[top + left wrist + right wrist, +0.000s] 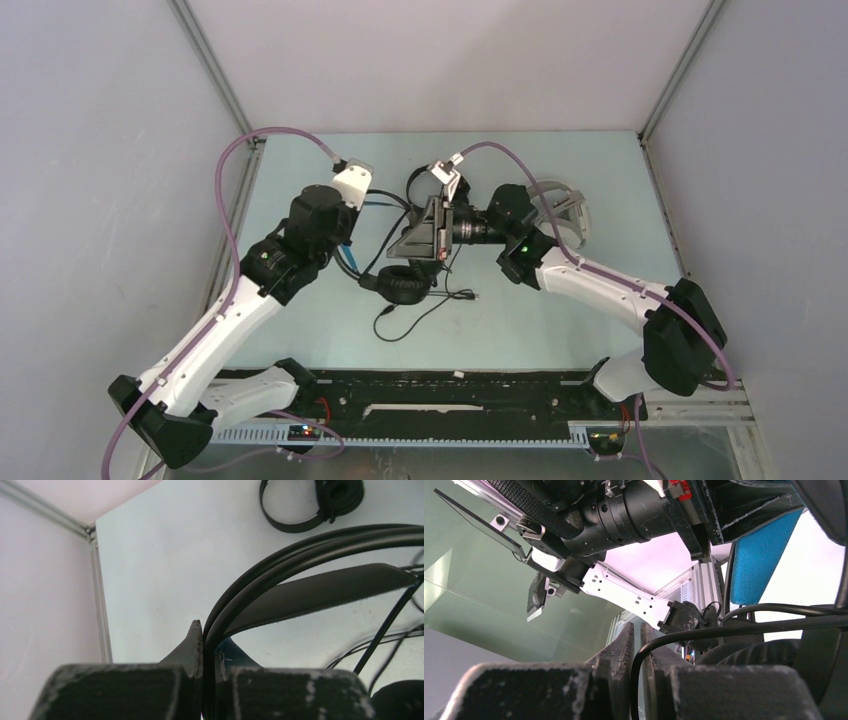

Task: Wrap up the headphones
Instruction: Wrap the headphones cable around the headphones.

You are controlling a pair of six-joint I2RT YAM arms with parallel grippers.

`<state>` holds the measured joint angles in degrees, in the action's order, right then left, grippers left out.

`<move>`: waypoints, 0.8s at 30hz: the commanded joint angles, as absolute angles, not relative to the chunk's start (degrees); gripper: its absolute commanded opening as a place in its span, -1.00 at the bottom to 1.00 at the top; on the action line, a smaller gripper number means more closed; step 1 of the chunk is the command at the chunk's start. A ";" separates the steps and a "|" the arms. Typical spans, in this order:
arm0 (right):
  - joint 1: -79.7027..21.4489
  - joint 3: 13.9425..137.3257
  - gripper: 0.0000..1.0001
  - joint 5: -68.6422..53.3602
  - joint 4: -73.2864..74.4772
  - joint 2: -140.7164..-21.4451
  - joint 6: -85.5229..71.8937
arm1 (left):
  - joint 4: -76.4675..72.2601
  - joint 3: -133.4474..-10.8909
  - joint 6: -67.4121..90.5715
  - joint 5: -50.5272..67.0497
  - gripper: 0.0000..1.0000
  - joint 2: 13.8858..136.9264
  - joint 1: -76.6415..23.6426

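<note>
The bulkier black headphones are held up over mid-table, with an ear cup (400,283) toward the front. Their black headband (310,550) arcs up from my left gripper (207,630), which is shut on it. In the top view the left gripper (345,250) sits at the headband's left side. My right gripper (636,630) is shut on the headphones' thin black cable (734,627), which curves out between the fingers to the right. Blue headband lining (759,560) and an ear cushion (754,652) show close by. The right gripper (425,235) hovers above the headphones. Loose cable (420,310) loops toward the front.
A small slim black headset (310,505) lies farther back on the table (160,570), also visible in the top view (415,185). A white headset (565,215) sits behind the right arm. Walls with metal frame posts (97,595) enclose the table on the left, back and right.
</note>
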<state>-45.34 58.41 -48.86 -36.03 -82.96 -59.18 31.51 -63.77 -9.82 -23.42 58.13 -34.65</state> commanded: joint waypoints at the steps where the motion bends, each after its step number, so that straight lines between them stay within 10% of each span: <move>1: -50.71 63.62 -0.78 -48.36 -38.01 -83.23 -55.17 | 28.97 -68.20 -0.52 -32.67 -1.00 58.67 -33.98; 24: -57.10 63.72 -0.74 -26.93 -16.42 -80.33 -31.08 | 28.34 -67.93 22.88 -33.68 -1.00 55.28 -33.79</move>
